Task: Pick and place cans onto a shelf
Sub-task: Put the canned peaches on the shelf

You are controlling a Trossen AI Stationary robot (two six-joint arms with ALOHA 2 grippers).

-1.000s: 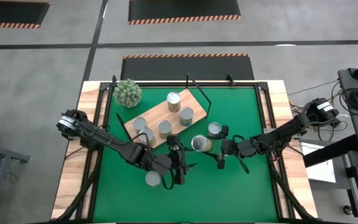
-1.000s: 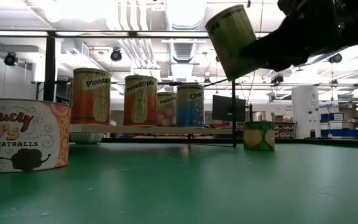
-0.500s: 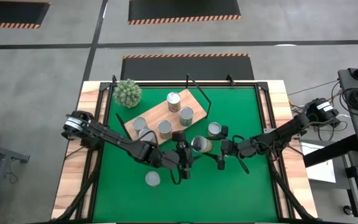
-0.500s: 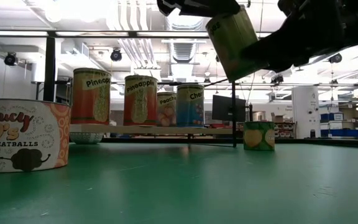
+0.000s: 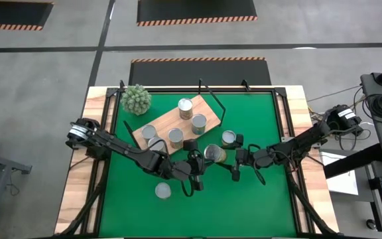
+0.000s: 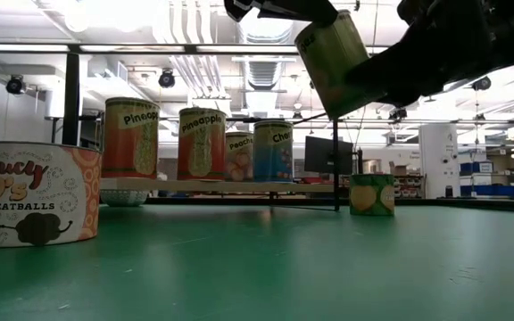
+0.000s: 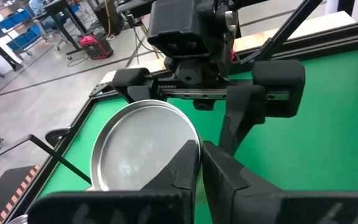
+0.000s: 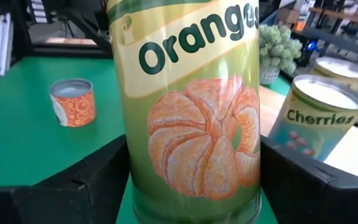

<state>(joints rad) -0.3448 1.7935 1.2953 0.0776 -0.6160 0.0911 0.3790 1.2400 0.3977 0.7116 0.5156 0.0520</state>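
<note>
Readable labels on cans

Can at the near left of the counter (image 6: pixel 34 193): "Saucy O's", "MEATBALLS". Shelf cans: two marked "Pineapple" (image 6: pixel 132 136) (image 6: pixel 202 144), one "Peach…" (image 6: pixel 238 156), one blue "Che…" (image 6: pixel 274 151), read "Cherries" in the right wrist view. Raised green can (image 8: pixel 188 106): "Oranges".

A spiky green ball-shaped plant (image 5: pixel 136 99) was seen at a far corner of the worktop (image 5: pixel 270 199), which was covered by a green mat (image 5: pixel 244 206) within a light wooden border. Grey floor with orange-and-black striped markings (image 5: pixel 197 22) was seen beyond it. Ceiling lights, ducting and shelving were seen in the room behind.
</note>
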